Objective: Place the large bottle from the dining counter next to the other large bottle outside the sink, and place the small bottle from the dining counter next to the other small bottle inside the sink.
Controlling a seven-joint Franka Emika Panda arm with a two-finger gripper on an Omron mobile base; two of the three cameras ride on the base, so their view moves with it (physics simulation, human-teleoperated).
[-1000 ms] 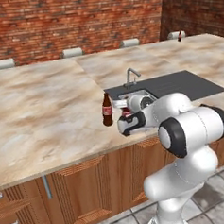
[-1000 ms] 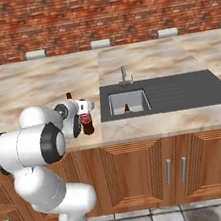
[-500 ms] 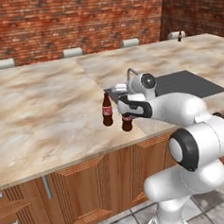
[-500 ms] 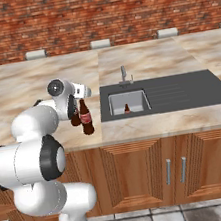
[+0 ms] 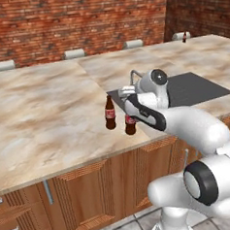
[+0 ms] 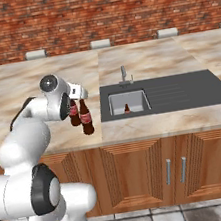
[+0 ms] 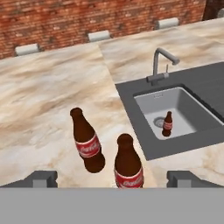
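Two large cola bottles [image 7: 87,144] [image 7: 128,166] stand together beside the sink [image 7: 175,111]: done. Gripper [image 7: 111,178] wide open, empty. One small bottle [image 7: 167,124] in basin; another [image 5: 184,36] waits far off.

Two dark brown large bottles [image 7: 87,142] with red labels, grey sink [image 7: 186,114], beige marbled counter [image 7: 48,100], red brick wall [image 7: 87,15]

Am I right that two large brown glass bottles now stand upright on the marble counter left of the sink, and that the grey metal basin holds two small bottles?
Not quite: the hand view shows one small brown bottle in the grey metal basin, not two. The two large brown glass bottles do stand upright on the marble counter.
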